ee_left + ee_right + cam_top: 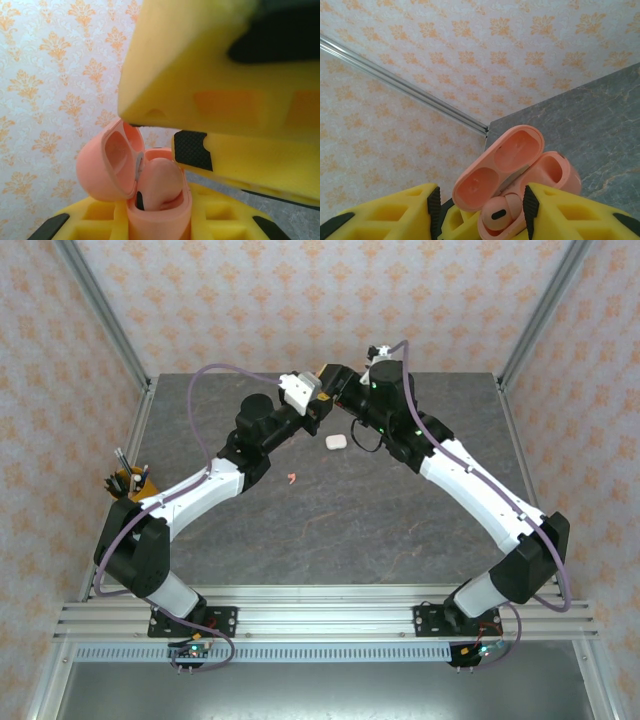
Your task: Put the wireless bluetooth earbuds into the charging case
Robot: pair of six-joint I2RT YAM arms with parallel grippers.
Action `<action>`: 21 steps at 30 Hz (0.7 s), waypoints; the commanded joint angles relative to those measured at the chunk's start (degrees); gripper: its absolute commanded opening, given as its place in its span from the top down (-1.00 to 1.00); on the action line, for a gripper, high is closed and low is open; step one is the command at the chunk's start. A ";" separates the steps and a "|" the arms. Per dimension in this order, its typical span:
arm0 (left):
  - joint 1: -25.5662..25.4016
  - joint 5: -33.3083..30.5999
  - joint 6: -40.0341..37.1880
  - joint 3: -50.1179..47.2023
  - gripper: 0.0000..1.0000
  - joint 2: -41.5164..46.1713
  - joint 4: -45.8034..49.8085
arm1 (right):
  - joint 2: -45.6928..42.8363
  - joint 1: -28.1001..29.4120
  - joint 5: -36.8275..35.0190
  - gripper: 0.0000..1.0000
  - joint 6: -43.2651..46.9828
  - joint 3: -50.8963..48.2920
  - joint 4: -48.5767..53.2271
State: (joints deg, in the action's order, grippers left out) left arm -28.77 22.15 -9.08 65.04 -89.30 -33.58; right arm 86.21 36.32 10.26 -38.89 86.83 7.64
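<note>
**Top external:** Two wrists meeting above the far middle of the table; fingers too small here to read. Lying on the table: a white case, apparently closed, and near it a loose pink earbud, not yet housed.

**Left wrist:** Left gripper clamped on the base of the pink charging case, held upright with the lid flipped open. Seated earbud down in a well. Yellow finger of the other arm just above. Step judged: seating this bud.

**Right wrist:** Right gripper half spread, straddling case and bud. Holding nothing by the look, though contact at the right pad is hard to rule out. Shows what the left wrist view hides: far well looks bare. Next, probably: lift clear without dragging the bud out, then fetch the loose one.
</note>
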 commanded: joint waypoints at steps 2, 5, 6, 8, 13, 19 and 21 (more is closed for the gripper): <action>-0.24 1.33 0.09 -0.44 1.00 3.51 -5.85 | 0.05 -0.72 -1.49 -0.08 -0.28 0.63 4.65; -0.26 0.51 -0.22 -1.32 1.00 3.92 -5.53 | -1.95 -0.89 -1.33 -0.20 -0.17 0.76 4.99; -0.24 -0.25 -0.23 -1.93 1.00 4.11 -5.58 | -2.93 -0.90 -1.48 -0.24 -0.13 0.73 5.39; -0.22 -1.79 -0.31 -3.32 1.00 4.69 -6.03 | -5.03 -0.98 -2.28 -0.28 -0.04 0.63 6.83; 0.77 -5.37 -0.83 -7.61 1.00 7.67 -6.14 | -10.01 -1.89 -5.12 -0.33 0.46 -1.86 13.77; 4.71 -7.23 -0.96 -13.52 1.00 14.14 -5.30 | -7.50 -2.39 -6.04 -0.33 0.61 -5.83 23.01; 6.44 -8.11 -0.62 -15.83 1.00 16.84 -5.06 | -3.51 -2.39 -3.78 -0.32 1.76 -5.66 25.15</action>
State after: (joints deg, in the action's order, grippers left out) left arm -24.08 16.62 -9.10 51.16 -76.58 -36.67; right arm 77.12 34.02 5.69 -38.74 83.09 25.19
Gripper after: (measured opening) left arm 0.236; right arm 0.663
